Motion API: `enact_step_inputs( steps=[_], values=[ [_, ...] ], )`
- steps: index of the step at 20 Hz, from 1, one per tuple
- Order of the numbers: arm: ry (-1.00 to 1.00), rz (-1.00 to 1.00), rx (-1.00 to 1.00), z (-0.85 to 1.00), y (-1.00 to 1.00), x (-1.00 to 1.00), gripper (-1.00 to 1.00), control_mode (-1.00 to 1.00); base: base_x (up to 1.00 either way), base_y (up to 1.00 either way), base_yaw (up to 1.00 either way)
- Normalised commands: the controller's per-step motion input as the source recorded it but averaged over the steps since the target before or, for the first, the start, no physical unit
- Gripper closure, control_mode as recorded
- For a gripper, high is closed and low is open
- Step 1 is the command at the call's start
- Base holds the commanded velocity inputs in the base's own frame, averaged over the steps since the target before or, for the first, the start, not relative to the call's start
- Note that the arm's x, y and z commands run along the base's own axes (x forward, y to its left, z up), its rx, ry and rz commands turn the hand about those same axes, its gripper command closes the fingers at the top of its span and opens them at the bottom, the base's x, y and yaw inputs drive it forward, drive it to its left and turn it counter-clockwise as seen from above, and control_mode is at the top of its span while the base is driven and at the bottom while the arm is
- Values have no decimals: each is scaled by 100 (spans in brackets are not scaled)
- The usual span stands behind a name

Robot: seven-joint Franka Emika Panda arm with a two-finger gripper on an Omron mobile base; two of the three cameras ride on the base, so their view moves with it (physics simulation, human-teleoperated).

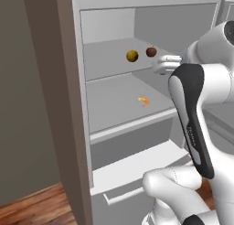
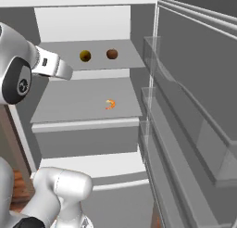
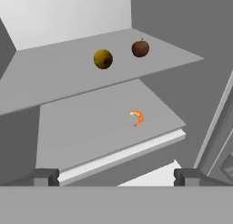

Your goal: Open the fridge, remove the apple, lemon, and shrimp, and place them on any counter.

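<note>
Fridge (image 1: 109, 32) stands open before me, smooth pale grey inside, with two flat shelves above a drawer. On its upper shelf I count one round yellow lemon (image 3: 103, 59) and, just beside it, one round dark red apple (image 3: 140, 48). On the lower shelf lies one small orange curled shrimp (image 3: 136, 118). My gripper (image 3: 116, 176) is spread wide, holding nothing, well short of all three.

Evenly and softly lit, flat rendered light with no clear source. Faint shading under the fridge (image 1: 109, 128) shelves. No glare. Slightly soft, low resolution; no edge distortion.
</note>
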Motion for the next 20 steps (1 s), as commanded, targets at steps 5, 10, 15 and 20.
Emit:
enact_step_inputs(
  steps=[5,10,15,20],
  values=[
    [0,0,0,0,0,0,-100,100,74,-6,0],
    [0,0,0,0,0,0,-100,100,58,-3,-1],
    [0,0,0,0,0,0,-100,100,19,-8,-3],
    [1,0,0,-13,-11,0,-100,-100,0,-3,0]
  ],
)
